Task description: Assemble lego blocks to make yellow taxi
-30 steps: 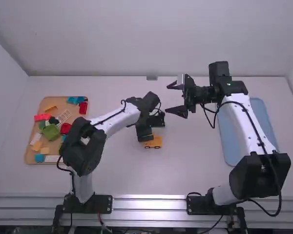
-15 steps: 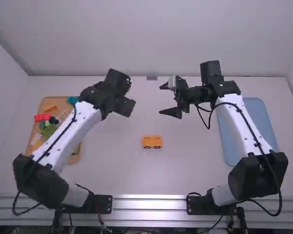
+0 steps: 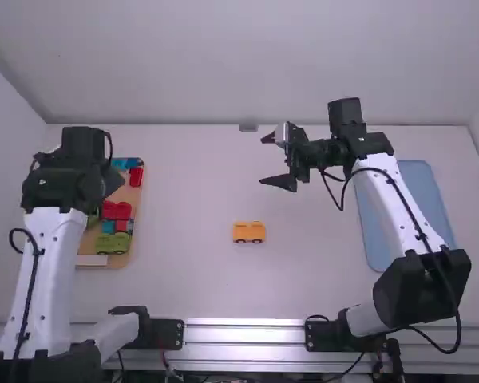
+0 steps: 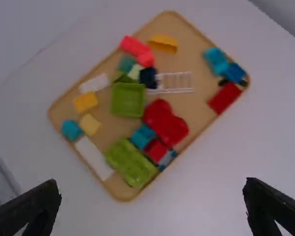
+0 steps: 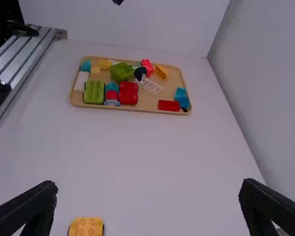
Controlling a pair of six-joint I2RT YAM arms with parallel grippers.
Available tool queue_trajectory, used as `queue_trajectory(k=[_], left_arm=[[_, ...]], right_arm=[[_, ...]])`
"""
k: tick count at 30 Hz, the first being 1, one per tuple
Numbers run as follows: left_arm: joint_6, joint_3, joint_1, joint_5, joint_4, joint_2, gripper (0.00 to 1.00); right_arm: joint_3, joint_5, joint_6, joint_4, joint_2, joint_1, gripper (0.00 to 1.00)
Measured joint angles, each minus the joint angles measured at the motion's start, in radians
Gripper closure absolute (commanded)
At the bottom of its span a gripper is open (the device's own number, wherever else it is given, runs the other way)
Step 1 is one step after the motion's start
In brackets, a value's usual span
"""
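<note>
Left arm (image 3: 49,263) has swung from the middle of the high view to its left side, leaving the yellow wheeled base (image 3: 249,232) alone on the white table (image 3: 303,279), a little below centre. The base stands upright on its wheels, unmoved, so the job has probably turned to fetching the next taxi part. The left gripper (image 4: 152,183) is now over the tan tray (image 3: 136,195), its fingers (image 4: 38,207) wide apart with nothing between them. The right gripper (image 3: 265,159), above centre and a touch to the right in the high view, has its fingers spread and empty too; it sits a little further left than in the earliest frame. The tan tray holds a loose mix: a yellow sloped piece (image 4: 163,43), a small yellow block (image 4: 86,102) with a paler yellow block (image 4: 90,125) just beside it, a green open box (image 4: 128,100), a green wheeled base (image 4: 132,162), a red wheeled piece (image 4: 166,123), a white ladder-like piece (image 4: 174,82) and a white plank (image 4: 94,157). The yellow ones look like the likely picks, though crowded neighbours could get nudged. At the right of the high view lies a blue tray (image 3: 419,199).
</note>
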Motion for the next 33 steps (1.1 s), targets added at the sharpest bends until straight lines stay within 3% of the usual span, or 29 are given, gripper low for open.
queue_trajectory(k=[5,10,18,27,33], left_arm=[[-0.077,0.000,0.098,-0.006,-0.063,-0.001,0.01],[-0.040,0.000,0.202,0.086,0.008,-0.001,0.01],[0.121,0.012,0.224,0.288,0.102,0.052,0.01],[0.146,0.280,0.235,0.228,-0.169,0.353,0.01],[0.097,0.391,0.364,0.165,-0.233,0.465,0.01]], right_arm=[[0.000,0.000,-0.001,0.000,0.000,0.000,0.01],[0.000,0.000,0.002,0.008,0.000,0.000,0.01],[0.000,0.000,0.002,0.008,0.000,0.000,0.01],[0.000,0.001,0.001,0.003,0.000,0.000,0.01],[0.000,0.002,0.000,0.003,0.000,0.000,0.01]])
